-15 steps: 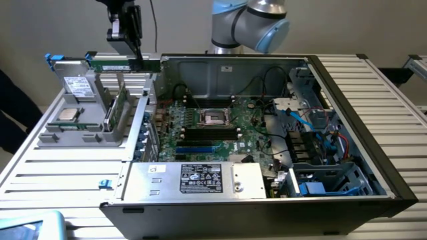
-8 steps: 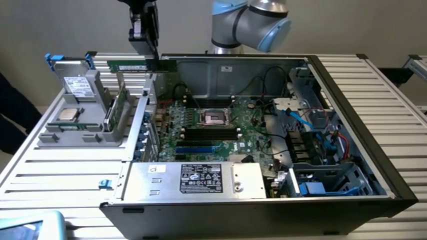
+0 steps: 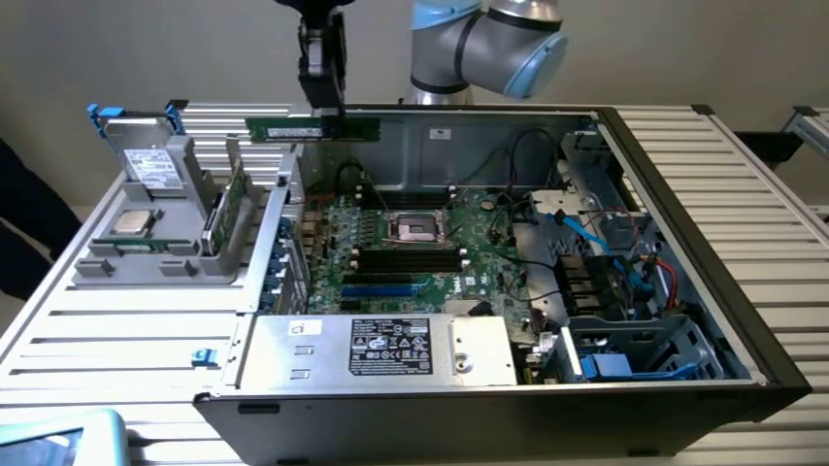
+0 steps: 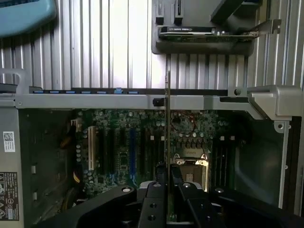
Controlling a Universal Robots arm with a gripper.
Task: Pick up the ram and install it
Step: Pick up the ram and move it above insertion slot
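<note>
Grasping the ram [image 3: 314, 127] tightly, the hand [image 3: 329, 113] hangs above the open case [image 3: 518, 427]. Pickup is done. The ram is not yet seated in the black slots [image 3: 408, 257].

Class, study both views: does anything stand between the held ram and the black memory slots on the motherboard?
Nothing visible does. The jaws grip the ram above the open case, and the space down to the black slots looks free. Cables lie to the exterior view's right of them.

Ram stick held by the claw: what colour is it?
The ram is green, seen best in the exterior view.
</note>
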